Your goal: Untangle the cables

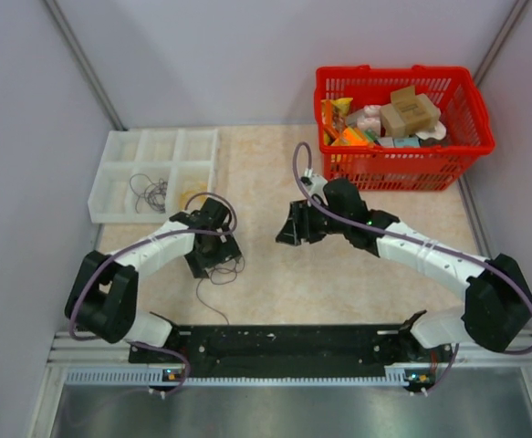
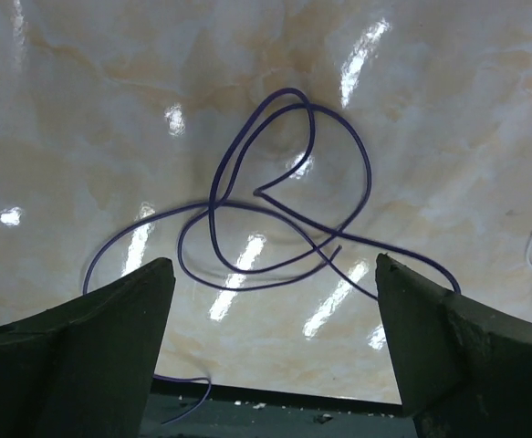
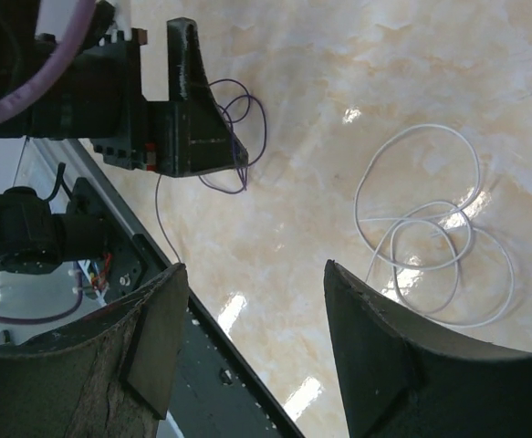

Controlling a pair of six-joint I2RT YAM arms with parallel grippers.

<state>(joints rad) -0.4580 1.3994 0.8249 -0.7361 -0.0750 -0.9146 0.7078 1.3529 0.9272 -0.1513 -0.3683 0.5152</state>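
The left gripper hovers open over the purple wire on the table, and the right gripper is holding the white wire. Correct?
No. The right gripper holds nothing: the right wrist view shows its jaws apart and the white wire lying loose on the table beyond them. The left gripper does hover open over the purple wire.
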